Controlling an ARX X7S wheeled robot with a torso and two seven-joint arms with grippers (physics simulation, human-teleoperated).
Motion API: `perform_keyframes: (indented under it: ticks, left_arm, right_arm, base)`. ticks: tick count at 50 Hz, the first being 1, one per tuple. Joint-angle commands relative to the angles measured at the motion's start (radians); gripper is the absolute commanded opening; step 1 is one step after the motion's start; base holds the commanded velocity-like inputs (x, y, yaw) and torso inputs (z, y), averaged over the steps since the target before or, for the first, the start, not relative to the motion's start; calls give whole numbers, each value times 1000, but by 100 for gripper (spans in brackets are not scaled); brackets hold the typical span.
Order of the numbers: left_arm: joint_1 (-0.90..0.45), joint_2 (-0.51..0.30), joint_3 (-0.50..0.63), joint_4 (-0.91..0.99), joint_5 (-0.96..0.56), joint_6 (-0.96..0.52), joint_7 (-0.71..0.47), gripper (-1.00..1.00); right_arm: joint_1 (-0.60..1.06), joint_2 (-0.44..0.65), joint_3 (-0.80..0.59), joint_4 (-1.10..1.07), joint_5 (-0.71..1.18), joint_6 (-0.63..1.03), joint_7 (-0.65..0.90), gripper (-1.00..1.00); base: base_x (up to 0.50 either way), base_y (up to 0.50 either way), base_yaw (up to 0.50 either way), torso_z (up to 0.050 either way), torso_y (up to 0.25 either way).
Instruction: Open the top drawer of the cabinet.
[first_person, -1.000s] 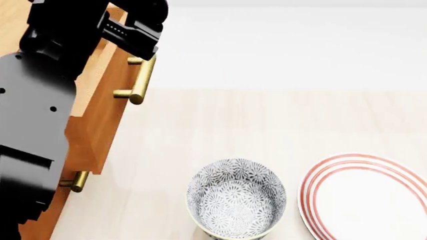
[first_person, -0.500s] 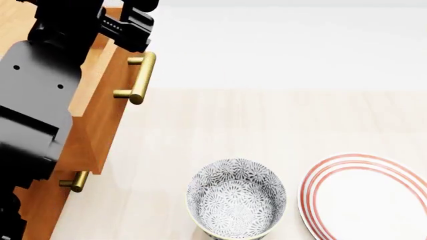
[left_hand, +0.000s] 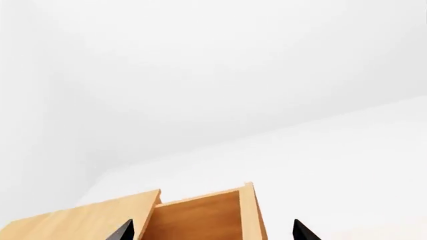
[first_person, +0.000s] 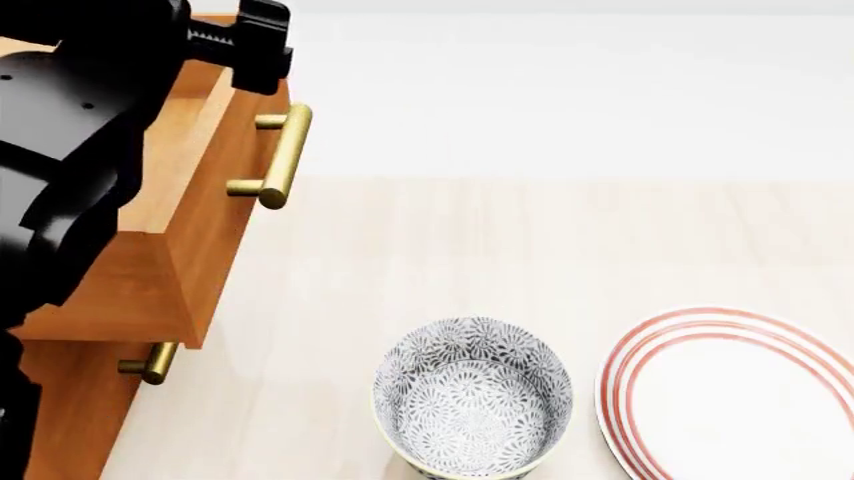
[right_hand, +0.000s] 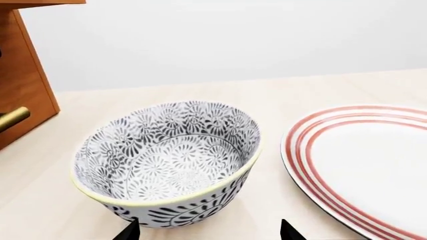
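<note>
Pincer above top drawer

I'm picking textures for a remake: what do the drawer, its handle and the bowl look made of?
Drawer: orange-brown wood, matte, with faint grain. Handle: brass-like metal, a golden bar with soft sheen. Bowl: probably glazed ceramic, with a dark floral print on white and a cream rim.

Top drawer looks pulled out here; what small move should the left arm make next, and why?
Probably lift the left gripper clear. The top drawer already juts well past the lower drawer's handle, its brass handle is free, and the fingers hold nothing.
</note>
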Motion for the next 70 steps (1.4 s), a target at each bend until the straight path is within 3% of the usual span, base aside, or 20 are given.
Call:
perform_keyframes:
  ticks: [1, 23, 45, 70]
  left_arm:
    - [-18, 17, -41, -18, -111, -37, -35, 100]
    - [-57, 20, -146, -83, -292, -50, -129, 100]
    - [-97, 22, -297, -226, -553, -6, -322, 100]
    - [-125, 17, -334, -325, -690, 61, -404, 100]
  right_arm:
    - [0, -16, 18, -3, -15, 0, -25, 100]
    - [0, -14, 9, 3, -14, -4, -24, 100]
    - [1, -8, 4, -4, -8, 3, -19, 100]
    - [11, -9, 5, 10, 10, 4, -18, 100]
  base:
    - [0, 0, 0, 0, 0]
    - [0, 0, 0, 0, 0]
    - [0, 0, 0, 0, 0]
    - [0, 0, 0, 0, 0]
